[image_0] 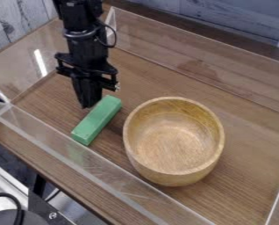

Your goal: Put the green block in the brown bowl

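We see the black gripper point(91, 95) up and to the left of the wooden bowl point(174, 135) in the view, its fingers pressed together, with nothing that we can make out pinched between them. Its tips are close to the upper end of the green rectangular block point(97, 120); whether they touch it we cannot tell.

The block lies flat on the wooden tabletop point(215, 48), just left of the bowl, its upper end leaning in toward the bowl's rim.

We judge the block light and stiff, likely wood or hard plastic, so it should take a firm squeeze without denting and is hardly fragile. Its matte faces ought to grip well enough, though being low and smooth it could skid toward the bowl if we nudge it. We would spread the fingers first, then close them across the narrow width, on the long sides at mid-length; held by the bowl-side end, it would probably tip or swivel as we lift.
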Available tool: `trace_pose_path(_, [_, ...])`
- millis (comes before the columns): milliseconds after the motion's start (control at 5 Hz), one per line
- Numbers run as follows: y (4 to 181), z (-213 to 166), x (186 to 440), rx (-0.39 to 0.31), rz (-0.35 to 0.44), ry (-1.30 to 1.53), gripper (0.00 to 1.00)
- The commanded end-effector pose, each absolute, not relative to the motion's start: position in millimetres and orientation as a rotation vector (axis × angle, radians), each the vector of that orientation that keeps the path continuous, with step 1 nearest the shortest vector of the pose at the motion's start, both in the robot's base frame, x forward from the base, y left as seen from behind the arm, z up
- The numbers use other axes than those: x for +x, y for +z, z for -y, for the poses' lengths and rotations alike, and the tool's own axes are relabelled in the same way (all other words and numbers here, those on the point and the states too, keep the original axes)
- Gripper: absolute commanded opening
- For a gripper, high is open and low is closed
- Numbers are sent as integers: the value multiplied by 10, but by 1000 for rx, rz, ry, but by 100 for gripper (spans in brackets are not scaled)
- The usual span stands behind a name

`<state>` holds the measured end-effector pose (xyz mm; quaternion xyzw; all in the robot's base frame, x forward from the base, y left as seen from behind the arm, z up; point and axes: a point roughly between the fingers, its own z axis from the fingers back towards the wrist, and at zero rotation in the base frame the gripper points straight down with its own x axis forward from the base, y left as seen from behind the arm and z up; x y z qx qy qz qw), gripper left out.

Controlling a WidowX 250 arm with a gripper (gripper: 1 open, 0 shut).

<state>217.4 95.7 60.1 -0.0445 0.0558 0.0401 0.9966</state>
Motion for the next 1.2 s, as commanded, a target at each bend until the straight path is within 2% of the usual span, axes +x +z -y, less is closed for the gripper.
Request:
trace_pose_path(0, [698,-1033,2275,-73,-64,90,0])
trace_pose_path(200, [710,-1039,2286,-77,-59,92,0])
trace_pose_path(1000, [498,-1079,2296,-75,-97,95,0])
